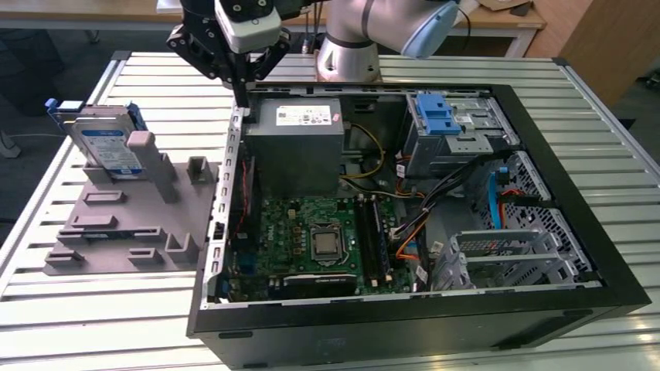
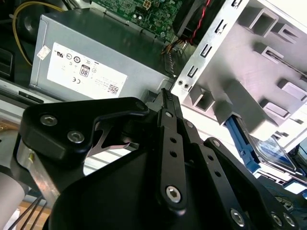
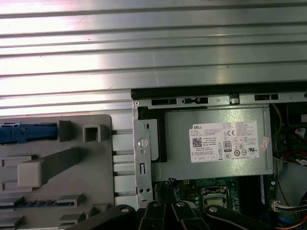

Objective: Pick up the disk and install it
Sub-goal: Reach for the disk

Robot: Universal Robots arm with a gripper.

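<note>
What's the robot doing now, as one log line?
gripper: black gripper shut, empty, above open black computer case rim | disk: silver blue-framed hard drive upright in grey plastic stand, untouched

Robotics lab or test cell, not an office. The desk (image 1: 577,100) is ribbed aluminium profile and the robot arm (image 1: 356,42) has its base standing on it. An open computer case (image 1: 413,325) lies flat on the desk with its side cover off, so the motherboard (image 1: 309,239) and power supply (image 1: 299,147) are exposed. Just beside the case is a grey slotted holder (image 1: 124,224) with a disk (image 1: 108,147) parked upright in it. Behind the desk there's wooden furniture (image 1: 505,27) and dark floor (image 1: 31,77). Bench rig setup, nothing domestic.
</note>
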